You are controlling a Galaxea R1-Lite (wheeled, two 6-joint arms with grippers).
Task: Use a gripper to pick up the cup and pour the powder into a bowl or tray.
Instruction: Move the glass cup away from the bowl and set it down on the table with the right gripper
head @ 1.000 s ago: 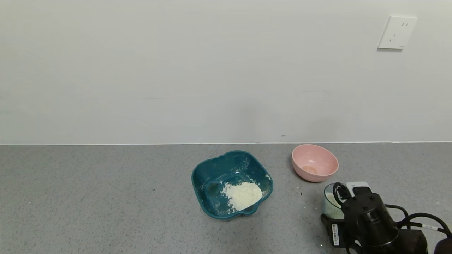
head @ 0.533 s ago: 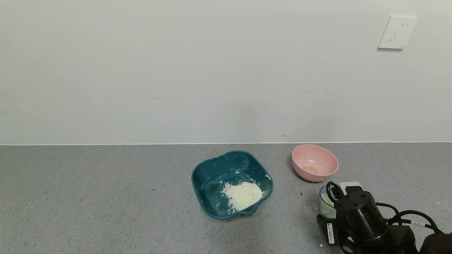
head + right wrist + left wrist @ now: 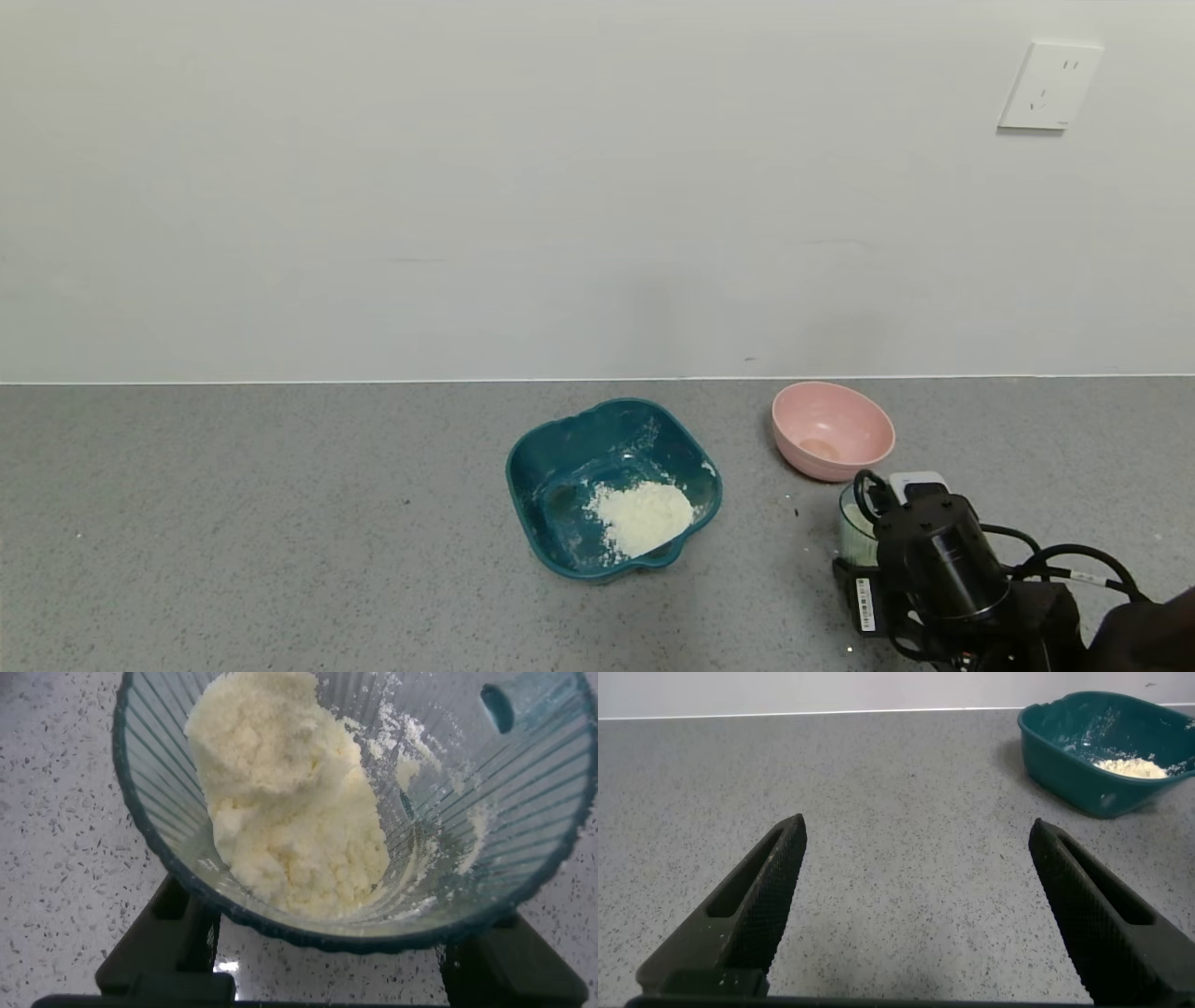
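A grey speckled counter [image 3: 280, 523] runs back to a pale wall [image 3: 467, 187] with a white socket [image 3: 1049, 86] high on the robot's right. Near the middle of the counter sits the dark teal tray [image 3: 569, 467], its wavy sides smeared white, with a heap of white powder [image 3: 642, 515] lying toward its near right corner. A pink bowl [image 3: 831, 431] stands to the right of the tray, apart from it.

In front of the pink bowl, close to the counter's near edge, is the right gripper [image 3: 864, 569] (black, with looping cables and a small white tag). It is clamped around the pale green ribbed cup [image 3: 851, 530], of which only a sliver shows past the wrist in the head view. The right wrist view looks straight into the cup [image 3: 374, 812]: a clumpy mound of powder [image 3: 290, 803] fills one side, loose dust clings to the ribbed wall, and the black fingers [image 3: 177, 943] press against its outside on both sides.

The left gripper [image 3: 915, 915] hangs well above bare counter with its two fingers spread wide and nothing between them; the tray [image 3: 1083, 751] shows well beyond it.
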